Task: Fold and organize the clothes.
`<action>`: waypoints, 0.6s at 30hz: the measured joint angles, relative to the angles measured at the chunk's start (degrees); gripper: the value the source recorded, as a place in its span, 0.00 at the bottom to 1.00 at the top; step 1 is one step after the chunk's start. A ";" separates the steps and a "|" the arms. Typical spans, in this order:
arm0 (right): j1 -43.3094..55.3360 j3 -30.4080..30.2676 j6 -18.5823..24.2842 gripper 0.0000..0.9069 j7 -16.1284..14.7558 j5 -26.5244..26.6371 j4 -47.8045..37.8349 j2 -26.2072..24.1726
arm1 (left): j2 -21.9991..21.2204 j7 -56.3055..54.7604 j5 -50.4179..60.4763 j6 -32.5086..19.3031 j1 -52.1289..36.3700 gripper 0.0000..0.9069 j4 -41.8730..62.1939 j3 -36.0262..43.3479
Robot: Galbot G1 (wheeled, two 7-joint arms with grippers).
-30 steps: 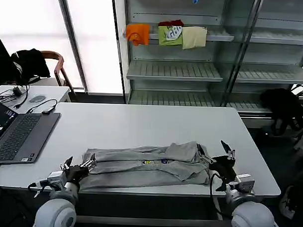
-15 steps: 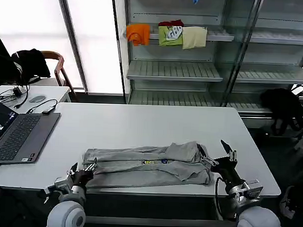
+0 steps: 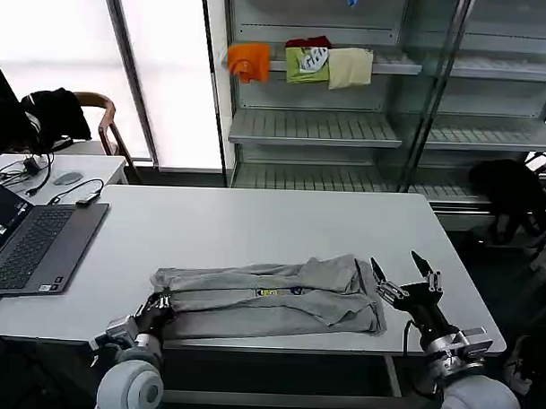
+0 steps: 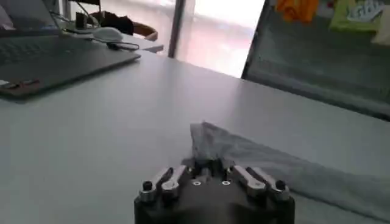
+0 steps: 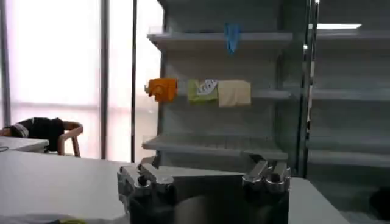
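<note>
One light grey shirt (image 3: 265, 298) lies folded into a long strip across the front of the white table (image 3: 254, 222), its small coloured print (image 3: 268, 292) facing up. At the strip's left end, near the table's front edge, my left gripper (image 3: 159, 304) is shut on the shirt's edge. The left wrist view shows this gripper (image 4: 210, 163) with its fingers together where the shirt's end (image 4: 210, 139) meets them. Just off the strip's right end my right gripper (image 3: 394, 263) stands open and apart from the cloth. In the right wrist view the right gripper (image 5: 204, 167) holds nothing.
An open laptop (image 3: 29, 241) with cables sits on the table's left side. Behind the table a metal shelf (image 3: 347, 126) carries folded orange (image 3: 249, 60), green (image 3: 307, 62) and cream (image 3: 349, 67) garments. A black garment (image 3: 511, 190) hangs at the right.
My left gripper has shut on the shirt's left end and drawn slightly right and toward me. My right gripper has moved right, off the shirt's right end, staying open.
</note>
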 measured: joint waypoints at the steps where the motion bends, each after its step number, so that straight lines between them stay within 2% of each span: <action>1: -0.05 0.17 0.08 1.00 -0.01 0.04 0.03 0.01 | -0.20 -0.06 0.00 -0.04 -0.17 0.00 0.00 0.24; 11: -0.64 1.74 0.71 1.00 -0.10 0.46 0.04 0.02 | -0.11 -0.78 -1.00 -1.41 -2.34 0.00 -0.41 0.30; 18: -0.26 1.99 0.77 1.00 -0.10 0.59 0.07 -0.09 | 3.63 -0.42 -3.94 -1.46 -4.15 0.00 -0.23 -2.72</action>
